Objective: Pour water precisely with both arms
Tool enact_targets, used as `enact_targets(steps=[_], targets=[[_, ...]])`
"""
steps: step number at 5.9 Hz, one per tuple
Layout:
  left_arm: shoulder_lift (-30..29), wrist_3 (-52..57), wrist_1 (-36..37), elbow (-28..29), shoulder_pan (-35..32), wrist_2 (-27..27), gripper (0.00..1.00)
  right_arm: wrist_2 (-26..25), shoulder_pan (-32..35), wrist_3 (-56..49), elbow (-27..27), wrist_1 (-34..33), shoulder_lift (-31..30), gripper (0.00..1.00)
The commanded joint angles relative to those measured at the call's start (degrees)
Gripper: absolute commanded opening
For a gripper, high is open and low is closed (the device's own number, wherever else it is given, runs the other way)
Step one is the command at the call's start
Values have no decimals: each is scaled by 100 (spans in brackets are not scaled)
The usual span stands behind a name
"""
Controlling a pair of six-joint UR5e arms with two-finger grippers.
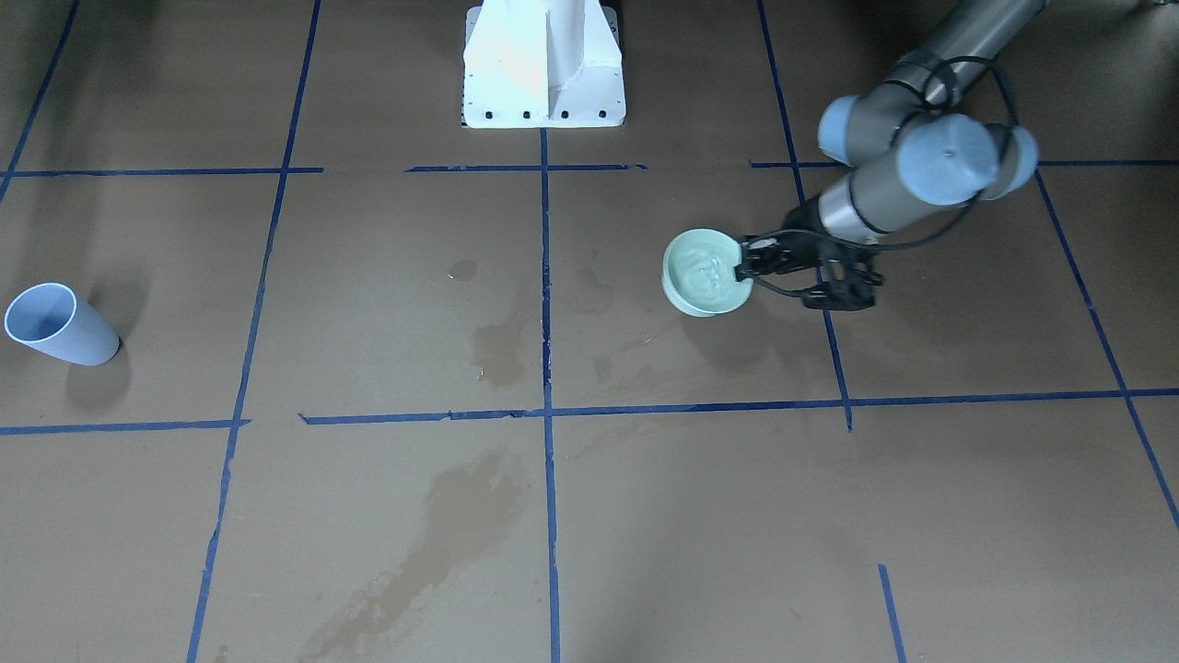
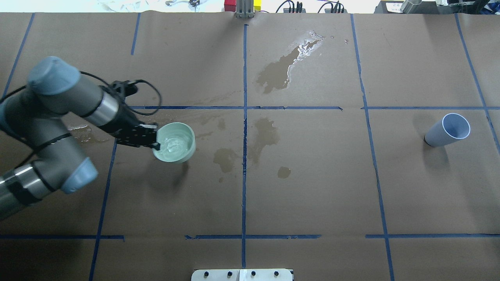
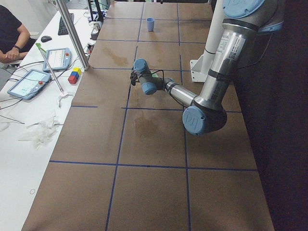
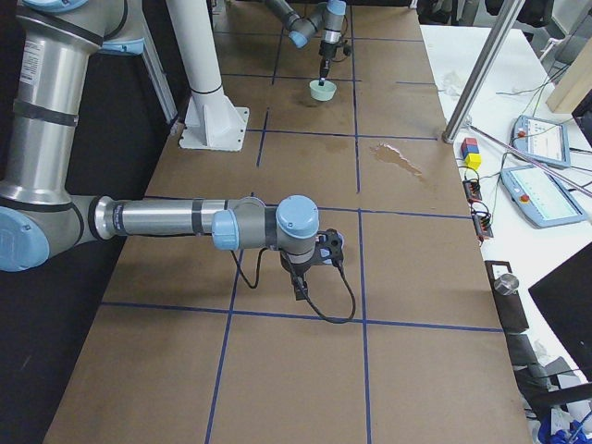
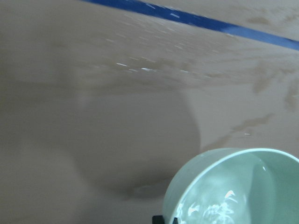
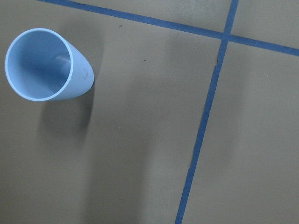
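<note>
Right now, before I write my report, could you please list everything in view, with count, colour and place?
bowl: one, pale green, held at its rim by the left gripper
water: one pool, clear, inside the bowl
cup: one, light blue, upright on the table, robot's right
wet patches: several, dark brown, on the table
tape lines: many, blue, a grid on the table
pedestal base: one, white, robot's side
tablets: two, grey, side table
blocks: small stack, red, yellow, blue, side table
person: one, dark shirt, seated at side table
left arm: one, silver-grey, blue caps
right arm: one, same colours, stretched over the table
</note>
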Motion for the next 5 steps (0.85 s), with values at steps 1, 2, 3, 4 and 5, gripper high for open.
enact_targets(steps=[1,2,3,4,5], targets=[[-706,-112,721,19,548,842,0,1,-1,-6,1,11,0,100],[-891,-112,810,71,743,1117,0,1,-1,2,18,11,0,100],[-1337,-104,1211,228,971,1477,0,1,-1,-6,27,11,0,100],[-1533,-104,1328,387,982,1506,0,1,-1,2,18,11,0,100],[-1648,-95,1330,519,1026,1542,0,1,-1,-6,27,11,9,100]])
